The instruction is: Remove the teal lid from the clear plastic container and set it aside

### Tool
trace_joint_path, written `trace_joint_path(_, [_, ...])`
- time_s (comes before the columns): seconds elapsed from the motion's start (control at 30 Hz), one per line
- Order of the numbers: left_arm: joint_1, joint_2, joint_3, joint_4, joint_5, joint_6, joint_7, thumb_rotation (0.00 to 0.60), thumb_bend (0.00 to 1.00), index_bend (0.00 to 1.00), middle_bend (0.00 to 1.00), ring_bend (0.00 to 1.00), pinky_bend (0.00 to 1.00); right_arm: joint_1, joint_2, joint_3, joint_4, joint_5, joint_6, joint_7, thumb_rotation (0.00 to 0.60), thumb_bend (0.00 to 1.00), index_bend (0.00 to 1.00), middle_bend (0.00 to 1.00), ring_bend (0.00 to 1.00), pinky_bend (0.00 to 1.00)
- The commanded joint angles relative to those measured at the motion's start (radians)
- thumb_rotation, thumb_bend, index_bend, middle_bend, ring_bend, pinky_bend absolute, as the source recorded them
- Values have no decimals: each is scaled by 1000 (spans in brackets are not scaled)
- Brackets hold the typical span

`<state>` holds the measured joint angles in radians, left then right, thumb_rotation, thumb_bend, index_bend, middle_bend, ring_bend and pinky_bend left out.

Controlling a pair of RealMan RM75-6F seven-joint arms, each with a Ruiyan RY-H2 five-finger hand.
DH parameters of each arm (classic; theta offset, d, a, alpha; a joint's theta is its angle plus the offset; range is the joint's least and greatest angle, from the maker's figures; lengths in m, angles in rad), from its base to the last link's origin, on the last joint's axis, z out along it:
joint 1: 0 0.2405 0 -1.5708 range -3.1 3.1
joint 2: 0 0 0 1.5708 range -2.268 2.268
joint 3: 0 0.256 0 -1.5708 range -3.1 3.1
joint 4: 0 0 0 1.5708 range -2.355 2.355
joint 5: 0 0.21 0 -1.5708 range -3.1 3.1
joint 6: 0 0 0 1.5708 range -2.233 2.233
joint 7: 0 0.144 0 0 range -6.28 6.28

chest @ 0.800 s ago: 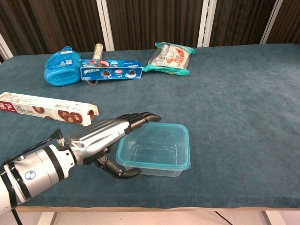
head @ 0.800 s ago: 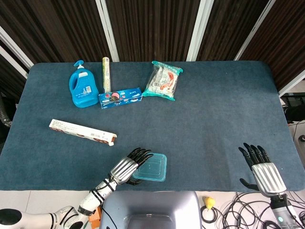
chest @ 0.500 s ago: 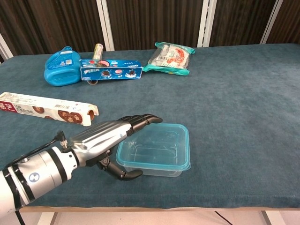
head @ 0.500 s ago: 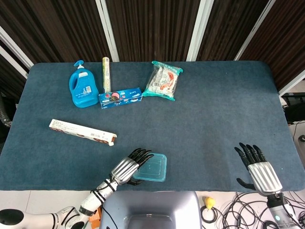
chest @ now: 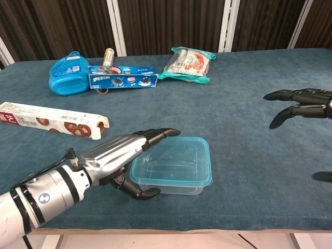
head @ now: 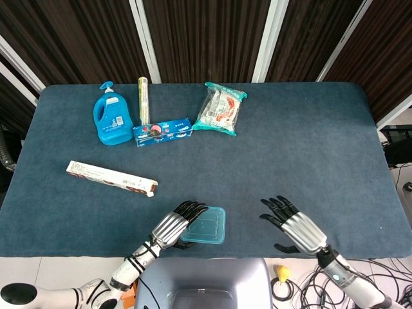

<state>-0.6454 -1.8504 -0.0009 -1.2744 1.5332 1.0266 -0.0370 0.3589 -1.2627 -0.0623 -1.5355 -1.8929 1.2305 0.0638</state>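
the clear plastic container sits low and centre in the chest view, near the table's front edge, its teal lid on top: thin, translucent, shallowly ribbed. i judge it light, springy and slick, best peeled at a corner lip. my left hand braces the container's left side, fingers over the rim, thumb below. my right hand hovers released, empty, fingers spread.

The clear plastic container, a shallow rounded rectangle, sits upright and flat with its translucent teal lid still seated on top, lying on the blue cloth of the table close to its near edge, well apart from the long biscuit box.
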Motion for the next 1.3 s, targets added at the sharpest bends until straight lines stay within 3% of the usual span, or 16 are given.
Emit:
trace_joint_path(0.03, [1, 0, 1, -1, -1, -1, 0, 600, 275, 52, 192, 96, 173, 56, -75, -13, 60, -71, -13, 32, 600, 101, 365, 0, 0, 0])
trace_joint_path(0.3, [7, -5, 2, -5, -2, 4, -2, 600, 276, 50, 194, 97, 183, 113, -198, -15, 143, -122, 9, 19, 600, 128, 445, 10, 0, 0])
trace_joint_path(0.43, [9, -7, 4, -4, -3, 3, -1, 600, 276, 48, 193, 96, 183, 123, -257, -6, 186, -116, 26, -3, 600, 187, 470, 13, 0, 0])
trace_joint_path(0.77, [10, -10, 2, -1, -9, -3, -4, 600, 277, 43, 193, 96, 181, 128, -378, 15, 278, -78, 50, -64, 600, 189, 497, 32, 0, 0])
trace_joint_path(1.3, [10, -10, 2, -2, -7, -6, -6, 600, 278, 40, 193, 96, 174, 149, -448, 6, 301, -15, 43, -90, 600, 189, 527, 45, 0, 0])
